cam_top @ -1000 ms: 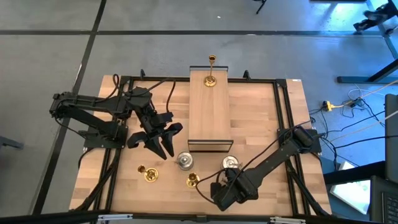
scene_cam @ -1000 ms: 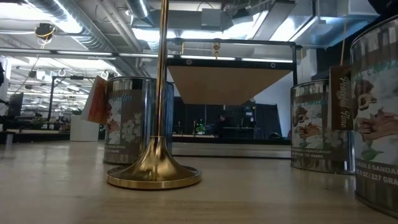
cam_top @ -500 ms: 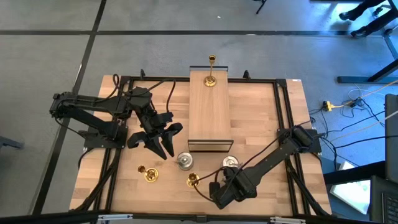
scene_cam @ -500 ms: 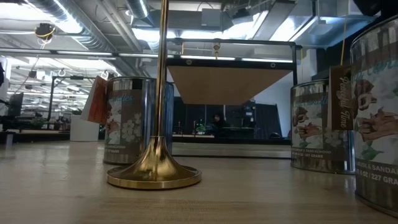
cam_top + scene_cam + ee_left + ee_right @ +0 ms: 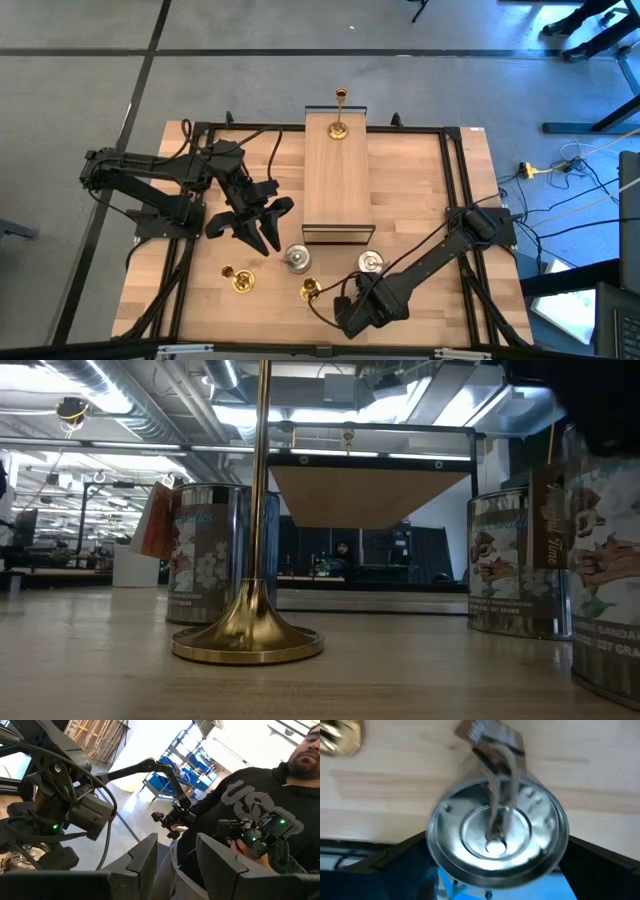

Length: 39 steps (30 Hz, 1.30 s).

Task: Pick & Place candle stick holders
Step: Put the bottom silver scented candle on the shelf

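Left gripper [image 5: 250, 235] is held above the table's left half, fingers slightly parted and empty. Two brass candle stick holders [image 5: 240, 279] are seen upright on the near table, two silver candle tins just beyond them, and a third brass holder [image 5: 338, 128] on the wooden box [image 5: 338, 180]. Right gripper [image 5: 352, 312] is spread wide either side of a tagged silver candle tin, not yet clamped. If closed off-centre, that round, shiny tin could be squeezed out sideways, or its paper tag [image 5: 490, 740] pinched instead.
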Available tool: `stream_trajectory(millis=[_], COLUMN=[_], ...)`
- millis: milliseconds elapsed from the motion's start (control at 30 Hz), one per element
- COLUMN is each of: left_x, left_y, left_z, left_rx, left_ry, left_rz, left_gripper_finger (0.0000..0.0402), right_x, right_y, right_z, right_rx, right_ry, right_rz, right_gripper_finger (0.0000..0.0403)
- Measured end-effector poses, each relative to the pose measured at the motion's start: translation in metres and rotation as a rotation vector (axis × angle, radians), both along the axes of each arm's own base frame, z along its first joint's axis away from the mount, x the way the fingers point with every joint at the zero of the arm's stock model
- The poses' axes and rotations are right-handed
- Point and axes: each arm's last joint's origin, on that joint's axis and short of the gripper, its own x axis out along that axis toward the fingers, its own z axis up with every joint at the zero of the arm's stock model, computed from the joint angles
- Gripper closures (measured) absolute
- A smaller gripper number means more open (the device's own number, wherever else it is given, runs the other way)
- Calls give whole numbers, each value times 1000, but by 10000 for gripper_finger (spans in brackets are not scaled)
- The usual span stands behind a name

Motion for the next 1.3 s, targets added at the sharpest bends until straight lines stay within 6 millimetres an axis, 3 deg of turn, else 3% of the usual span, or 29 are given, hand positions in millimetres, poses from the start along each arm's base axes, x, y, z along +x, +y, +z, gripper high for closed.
stream_trajectory(millis=[267,800,967,1300], left_x=[0,0,0,0], left_y=[0,0,0,0], left_z=[0,0,0,0], left_rx=[0,0,3,5], left_ry=[-1,-1,-5,-8], left_rz=[6,6,6,6], left_gripper_finger=[271,271,271,271], right_x=[6,14,16,15], right_y=[2,8,6,5], right_z=[1,3,4,2], right_rx=[-33,8,-61,-45], right_ry=[-110,-217,-268,-235], right_rz=[117,162,206,180], right_gripper_finger=[3,3,3,3])
